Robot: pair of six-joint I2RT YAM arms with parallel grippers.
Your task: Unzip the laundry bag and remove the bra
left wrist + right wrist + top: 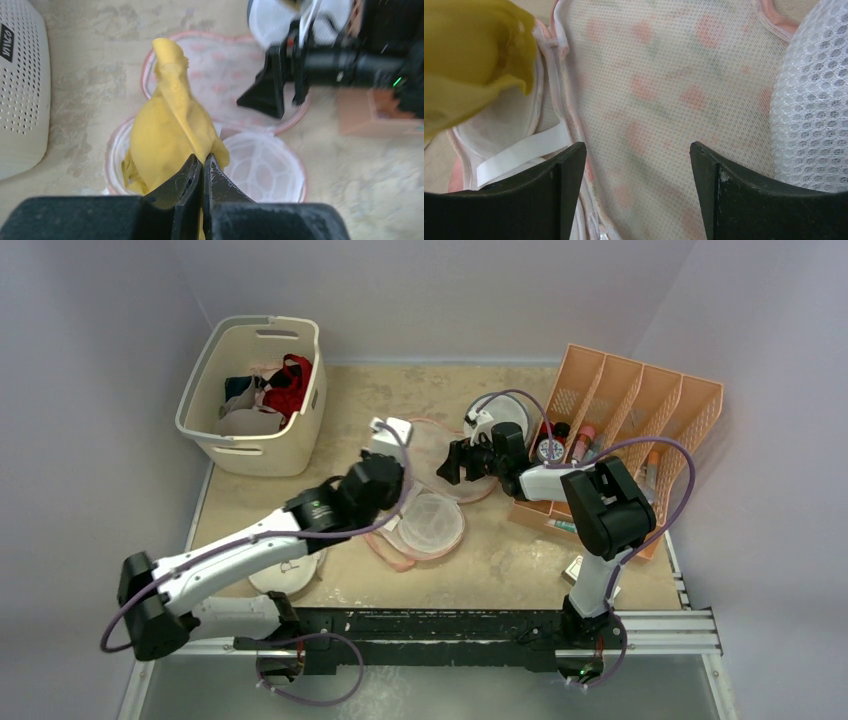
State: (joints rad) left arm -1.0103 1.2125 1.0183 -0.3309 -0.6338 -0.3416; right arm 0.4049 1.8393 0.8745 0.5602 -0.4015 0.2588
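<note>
The laundry bag (432, 523) lies open in the middle of the table, its flower-print lid (227, 75) folded back and its pale mesh cups (262, 167) facing up. My left gripper (203, 161) is shut on the mustard-yellow bra (167, 125) and holds it above the bag's left cup. The bra also shows at the top left of the right wrist view (469, 55). My right gripper (638, 150) is open over the inside of the printed lid (664, 85), holding nothing. In the top view it (447, 462) hovers over the lid.
A cream basket (255, 400) with red, white and dark garments stands at the back left. An orange file rack (630, 430) stands at the right. A round white mesh bag (497, 412) sits behind my right gripper. A white mesh drum (20, 90) lies at the left.
</note>
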